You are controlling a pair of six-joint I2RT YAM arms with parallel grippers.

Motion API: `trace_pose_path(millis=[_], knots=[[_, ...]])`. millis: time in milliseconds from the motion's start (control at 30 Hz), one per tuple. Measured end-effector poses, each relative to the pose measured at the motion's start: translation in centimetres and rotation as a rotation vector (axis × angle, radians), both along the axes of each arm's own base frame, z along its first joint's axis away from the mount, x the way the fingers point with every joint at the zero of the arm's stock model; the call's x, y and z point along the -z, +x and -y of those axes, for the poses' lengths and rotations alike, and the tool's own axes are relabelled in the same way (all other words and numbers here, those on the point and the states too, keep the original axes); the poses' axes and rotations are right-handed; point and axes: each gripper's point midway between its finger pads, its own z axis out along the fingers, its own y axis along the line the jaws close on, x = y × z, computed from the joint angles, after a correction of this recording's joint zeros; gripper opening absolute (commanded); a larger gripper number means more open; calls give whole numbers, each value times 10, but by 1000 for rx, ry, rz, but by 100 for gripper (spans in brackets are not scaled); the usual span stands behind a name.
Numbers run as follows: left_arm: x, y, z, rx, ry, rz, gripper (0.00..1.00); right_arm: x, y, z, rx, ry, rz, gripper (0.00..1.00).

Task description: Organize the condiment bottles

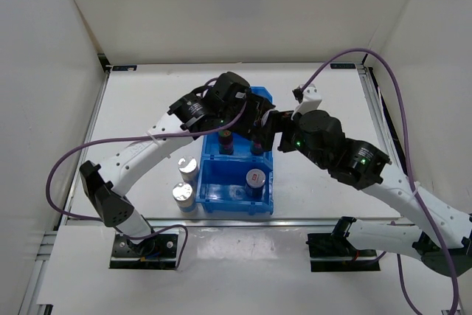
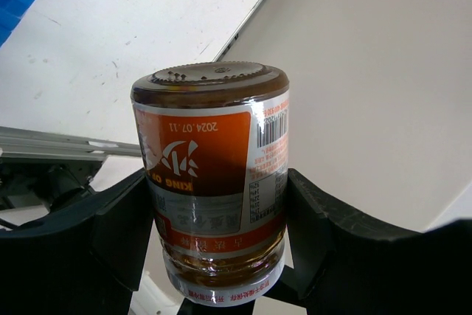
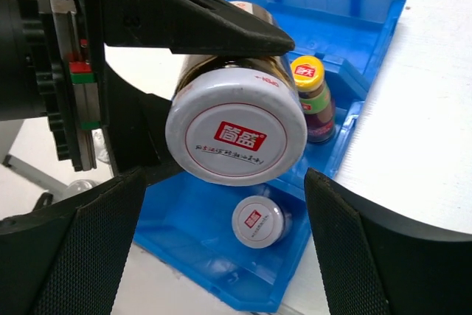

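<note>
so the white bench [image 1: 324,101] fills most of the view, with the blue bin [image 1: 236,210] sitting right under the spot where both arms meet. the left claw [image 2: 217,219] is roughly half open and clamped on a stubby brown shaker [image 2: 210,153], one finger on each side of its label, holding it up in the air above the bin. the right claw [image 3: 225,178] is spread wide and has hold of nothing. the held shaker's white cap with the red mark faces straight into it and sits between its fingers [image 3: 81,256] with a gap on both sides, so no contact that i can see. below the right claw, past that cap, a slim yellow-capped bottle [image 3: 310,97] stands upright in the bin's middle compartment, and a white-capped shaker [image 3: 258,220] stands in the end compartment nearer the arm bases. well off to the left claw's side, outside the bin and just beside its wall, a silver-capped shaker [image 1: 188,170] and a second silver one [image 1: 183,195] stand on the bench, close together, but i can't tell if they touch
</note>
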Motion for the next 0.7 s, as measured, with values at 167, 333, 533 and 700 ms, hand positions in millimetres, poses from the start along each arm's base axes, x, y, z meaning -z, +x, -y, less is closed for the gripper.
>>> trace_pose_path(millis=[167, 333, 533, 700], knots=[[0, 2, 0, -26, -6, -5, 11, 1, 4, 4, 20, -22, 15, 90], [-1, 0, 1, -38, -11, -12, 11, -1, 12, 7, 42, -32, 33, 89], [-4, -12, 7, -16, -35, -29, 11, -2, 20, 1, 41, -43, 52, 89], [-10, -13, 5, -24, -54, -29, 11, -6, 21, -1, 37, -30, 64, 88]])
